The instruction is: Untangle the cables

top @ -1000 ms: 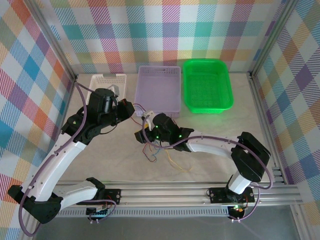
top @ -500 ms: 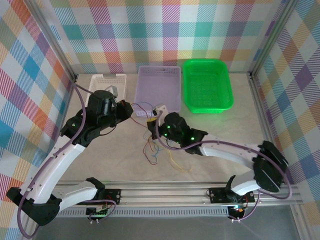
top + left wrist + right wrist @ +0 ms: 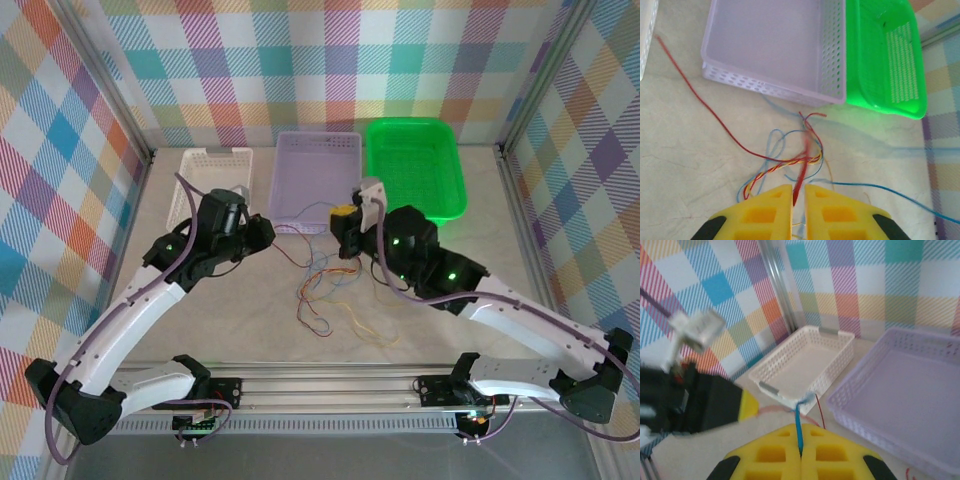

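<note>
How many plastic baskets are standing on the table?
3: the white plastic basket far left, the lilac plastic basket in the middle, the green plastic basket on the right. None appears hidden.

1. Three baskets are set in a row at the far side of the pale, flat counter point(image 3: 200, 320).
2. The white perforated plastic basket point(image 3: 212, 172) is placed left, the lilac perforated plastic basket point(image 3: 318, 175) in the middle, and the green mesh plastic basket point(image 3: 415, 165) just beside it at the right.
3. The thin multicoloured cables point(image 3: 325, 290) are spread on the counter before the lilac basket.
4. The tangle is flanked by the left gripper point(image 3: 268, 228) and the right gripper point(image 3: 345, 215), with a strand led up to each.
</note>
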You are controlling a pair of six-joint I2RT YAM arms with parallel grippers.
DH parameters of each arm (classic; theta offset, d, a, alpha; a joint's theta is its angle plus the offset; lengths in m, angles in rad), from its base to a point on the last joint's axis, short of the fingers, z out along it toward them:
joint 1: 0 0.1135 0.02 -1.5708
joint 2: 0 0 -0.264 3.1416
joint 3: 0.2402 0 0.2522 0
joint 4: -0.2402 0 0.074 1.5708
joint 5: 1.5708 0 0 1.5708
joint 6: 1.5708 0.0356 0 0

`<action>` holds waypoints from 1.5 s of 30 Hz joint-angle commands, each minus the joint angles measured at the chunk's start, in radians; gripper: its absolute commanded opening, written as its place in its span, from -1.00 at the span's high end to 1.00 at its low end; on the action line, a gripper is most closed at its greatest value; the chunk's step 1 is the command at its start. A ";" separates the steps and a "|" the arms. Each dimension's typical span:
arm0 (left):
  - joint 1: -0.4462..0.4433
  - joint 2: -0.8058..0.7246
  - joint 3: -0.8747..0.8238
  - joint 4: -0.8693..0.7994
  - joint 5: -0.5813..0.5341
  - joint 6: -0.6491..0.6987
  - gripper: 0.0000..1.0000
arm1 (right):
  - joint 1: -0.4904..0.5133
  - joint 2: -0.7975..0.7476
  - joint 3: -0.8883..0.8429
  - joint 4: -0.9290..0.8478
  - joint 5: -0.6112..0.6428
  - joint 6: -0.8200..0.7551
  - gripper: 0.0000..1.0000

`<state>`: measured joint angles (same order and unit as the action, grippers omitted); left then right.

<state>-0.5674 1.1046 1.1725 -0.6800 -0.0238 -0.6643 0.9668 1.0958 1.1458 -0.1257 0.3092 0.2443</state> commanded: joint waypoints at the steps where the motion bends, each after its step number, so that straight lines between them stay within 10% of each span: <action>1: -0.002 0.013 -0.038 0.016 -0.006 0.017 0.64 | -0.014 -0.040 0.133 -0.108 0.040 -0.071 1.00; 33: -0.080 0.108 -0.248 0.294 0.153 0.008 -0.02 | -0.171 0.481 1.410 -0.811 0.049 -0.179 1.00; 45: -0.102 0.090 -0.309 0.326 0.147 0.014 -0.40 | -0.391 0.485 1.450 -0.840 -0.118 -0.107 1.00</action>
<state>-0.6533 1.2160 0.8810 -0.3840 0.1219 -0.6613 0.5999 1.5852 2.5736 -0.9661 0.2394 0.1165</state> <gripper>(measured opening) 0.694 0.056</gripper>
